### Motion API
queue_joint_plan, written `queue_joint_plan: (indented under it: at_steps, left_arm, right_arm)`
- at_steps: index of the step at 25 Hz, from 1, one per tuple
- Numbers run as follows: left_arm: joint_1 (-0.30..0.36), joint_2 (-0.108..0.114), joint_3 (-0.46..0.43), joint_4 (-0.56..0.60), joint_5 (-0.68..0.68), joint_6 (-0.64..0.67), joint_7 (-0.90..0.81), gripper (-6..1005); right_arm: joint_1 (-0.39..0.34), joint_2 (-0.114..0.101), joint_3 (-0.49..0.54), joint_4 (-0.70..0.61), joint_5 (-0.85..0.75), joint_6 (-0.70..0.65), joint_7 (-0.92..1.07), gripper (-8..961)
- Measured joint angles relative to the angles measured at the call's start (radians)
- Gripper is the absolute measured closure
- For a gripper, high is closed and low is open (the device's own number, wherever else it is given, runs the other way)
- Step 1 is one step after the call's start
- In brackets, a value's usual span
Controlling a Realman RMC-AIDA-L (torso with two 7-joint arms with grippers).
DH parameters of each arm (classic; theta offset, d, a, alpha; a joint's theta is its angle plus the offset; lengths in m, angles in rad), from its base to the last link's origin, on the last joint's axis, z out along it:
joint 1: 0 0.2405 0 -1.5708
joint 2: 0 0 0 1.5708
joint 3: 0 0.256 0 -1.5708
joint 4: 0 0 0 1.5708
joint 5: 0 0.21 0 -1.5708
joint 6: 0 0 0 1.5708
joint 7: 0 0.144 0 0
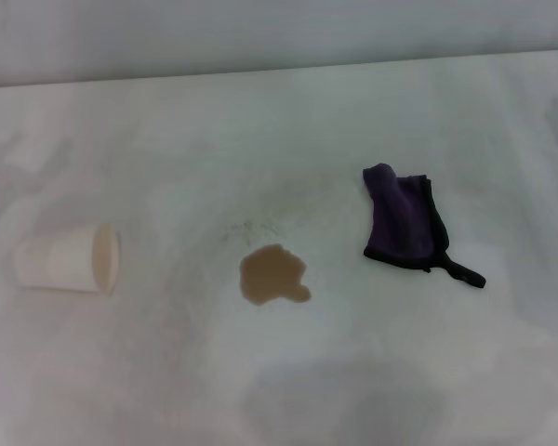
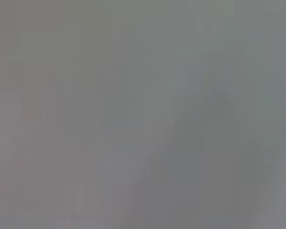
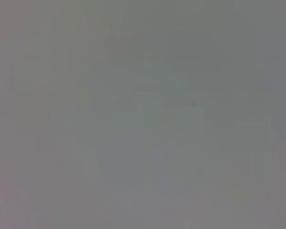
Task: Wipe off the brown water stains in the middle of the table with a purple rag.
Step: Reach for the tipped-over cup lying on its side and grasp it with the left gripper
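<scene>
A light-brown water stain [image 1: 272,275] with an irregular rounded outline lies in the middle of the white table [image 1: 279,372]. The dark purple rag [image 1: 402,221] lies crumpled to the right of the stain, apart from it, with black edging and a thin black loop tail [image 1: 465,273] trailing toward the front right. Neither gripper shows in the head view. Both wrist views show only a plain grey surface, with none of the task's things in them.
A white paper cup [image 1: 70,259] lies on its side at the left, its mouth facing the stain. Faint dark speckles [image 1: 251,227] sit just behind the stain. The table's far edge [image 1: 279,67] meets a grey wall.
</scene>
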Motion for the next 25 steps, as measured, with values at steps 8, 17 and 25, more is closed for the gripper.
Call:
queue_joint_plan:
  at_steps: [8,17,25]
  left_arm:
    - [-0.016,0.059,0.013,0.326,0.502,0.039,-0.284,125]
    - [-0.075,0.074,0.038,0.552,0.878,0.231,-0.311,125]
    - [-0.104,0.068,0.068,0.707,1.060,0.407,-0.267,125]
  right_arm:
    - [0.002,0.002,0.003,0.003,0.000,-0.006,0.000,94]
    - [0.006,0.005,0.011,0.027,0.000,-0.017,0.000,96]
    - [0.012,0.006,0.012,0.061,0.000,-0.023,0.000,97]
